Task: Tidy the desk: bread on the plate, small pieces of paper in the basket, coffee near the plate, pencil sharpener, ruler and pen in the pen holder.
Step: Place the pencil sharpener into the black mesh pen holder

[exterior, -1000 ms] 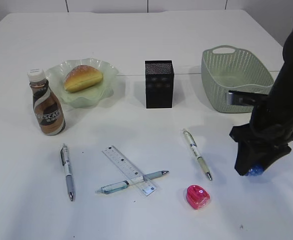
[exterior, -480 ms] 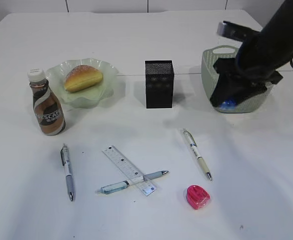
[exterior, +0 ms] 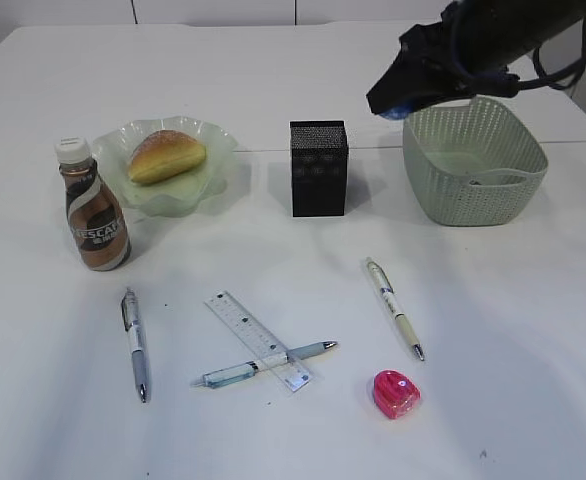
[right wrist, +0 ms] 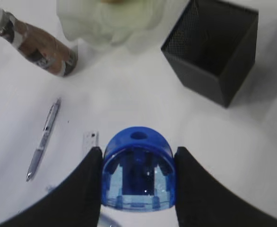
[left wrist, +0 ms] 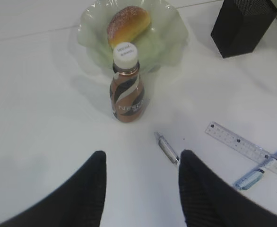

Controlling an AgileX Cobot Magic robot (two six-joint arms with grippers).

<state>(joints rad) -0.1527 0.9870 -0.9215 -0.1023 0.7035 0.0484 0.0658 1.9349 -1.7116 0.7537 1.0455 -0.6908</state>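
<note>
Right gripper (right wrist: 137, 189) clamped on a blue pencil sharpener (right wrist: 138, 169), up in the air near the basket (exterior: 473, 160) and to the right of the black pen holder (exterior: 318, 167). Left gripper (left wrist: 141, 189) hanging open over the table (exterior: 273, 70), holding nothing, bottle right in front of it.

Already looking tidy: bread (exterior: 166, 156) on the green plate (exterior: 208, 140), coffee bottle (exterior: 93, 207) standing just beside the plate.

Still lying loose on the table: grey pen (exterior: 135, 343) on the left, ruler (exterior: 258, 340) with a blue pen (exterior: 263, 364) crossing it, another pen (exterior: 394, 307) further right, and a pink pencil sharpener (exterior: 395, 393) near the front edge.
</note>
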